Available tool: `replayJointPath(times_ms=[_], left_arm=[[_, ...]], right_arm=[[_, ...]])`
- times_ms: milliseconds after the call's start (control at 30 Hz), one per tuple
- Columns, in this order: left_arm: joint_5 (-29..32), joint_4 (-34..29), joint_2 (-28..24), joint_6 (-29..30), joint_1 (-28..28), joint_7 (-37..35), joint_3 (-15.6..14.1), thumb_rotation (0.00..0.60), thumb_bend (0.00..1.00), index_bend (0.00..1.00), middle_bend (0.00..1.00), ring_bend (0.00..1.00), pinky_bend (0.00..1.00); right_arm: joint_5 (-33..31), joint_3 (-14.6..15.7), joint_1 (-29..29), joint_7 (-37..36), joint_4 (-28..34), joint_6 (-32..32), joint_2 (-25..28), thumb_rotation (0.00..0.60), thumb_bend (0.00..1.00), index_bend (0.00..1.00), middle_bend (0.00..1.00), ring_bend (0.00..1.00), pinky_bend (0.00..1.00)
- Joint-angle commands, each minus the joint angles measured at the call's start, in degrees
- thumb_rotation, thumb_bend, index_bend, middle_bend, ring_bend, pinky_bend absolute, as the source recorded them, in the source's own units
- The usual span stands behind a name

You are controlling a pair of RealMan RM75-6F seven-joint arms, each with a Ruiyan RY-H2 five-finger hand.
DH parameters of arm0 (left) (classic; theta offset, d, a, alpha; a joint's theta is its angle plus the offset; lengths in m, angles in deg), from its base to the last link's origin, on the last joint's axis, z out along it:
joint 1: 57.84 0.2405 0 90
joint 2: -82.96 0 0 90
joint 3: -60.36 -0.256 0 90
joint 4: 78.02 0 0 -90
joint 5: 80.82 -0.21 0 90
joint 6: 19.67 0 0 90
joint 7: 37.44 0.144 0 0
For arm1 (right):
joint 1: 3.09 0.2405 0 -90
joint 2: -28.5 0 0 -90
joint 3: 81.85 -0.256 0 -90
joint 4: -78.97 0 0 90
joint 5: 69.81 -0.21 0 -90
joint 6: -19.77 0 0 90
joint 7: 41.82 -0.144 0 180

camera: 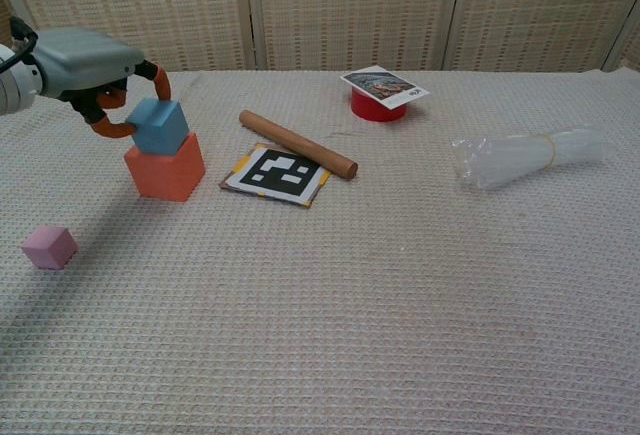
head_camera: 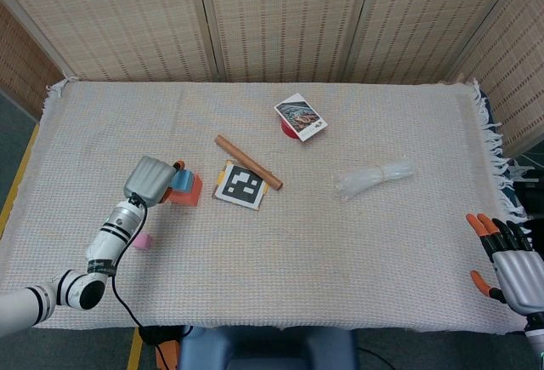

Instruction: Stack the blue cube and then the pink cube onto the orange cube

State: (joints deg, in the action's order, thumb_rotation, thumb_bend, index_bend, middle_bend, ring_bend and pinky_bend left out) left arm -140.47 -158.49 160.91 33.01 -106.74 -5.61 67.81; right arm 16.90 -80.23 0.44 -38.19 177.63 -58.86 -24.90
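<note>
My left robot hand (camera: 95, 75) pinches the blue cube (camera: 158, 124), which sits tilted on top of the orange cube (camera: 165, 166). The pink cube (camera: 49, 246) lies apart on the tabletop (camera: 400, 295), nearer me. My right robot hand (head_camera: 510, 261) hovers above the tabletop's near right corner, fingers spread, holding nothing.
</note>
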Motion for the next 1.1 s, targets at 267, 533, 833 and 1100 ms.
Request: replayJointPath(times_ms=[267,533,833,1100], left_arm=[[0.0,-1.1,-0.8,0.2,0.1,-0.6,0.2,0.600,0.37,0.16,1.00,1.00,1.00],[-1.5,-4.3,-2.6,1.8,1.4,-2.3,0.0,0.600,0.37,0.09,1.00,1.00,1.00],[-19.6,-19.7,-13.1,15.2,16.3,-18.6,-10.5,0.600,0.33,0.12,1.00,1.00,1.00],[-27.1,-9.7,-6.9,23.0,27.5,-26.1,-17.6,0.600,0.32,0.13,1.00,1.00,1.00]], right_arm=[[0.0,0.0,0.0,0.1,0.1,0.1,0.0,0.600,0.24,0.00,0.00,0.00,0.00],[0.3,0.1,-0.2,0.0,0.3,-0.3,0.2,0.600,0.24,0.00,0.00,0.00,0.00],[1.8,0.6,-0.4,-1.7,0.3,-0.8,0.9,0.600,0.24,0.00,0.00,0.00,0.00],[4.5,1.6,-0.6,-2.3,0.6,-1.3,1.1,0.600,0.24,0.00,0.00,0.00,0.00]])
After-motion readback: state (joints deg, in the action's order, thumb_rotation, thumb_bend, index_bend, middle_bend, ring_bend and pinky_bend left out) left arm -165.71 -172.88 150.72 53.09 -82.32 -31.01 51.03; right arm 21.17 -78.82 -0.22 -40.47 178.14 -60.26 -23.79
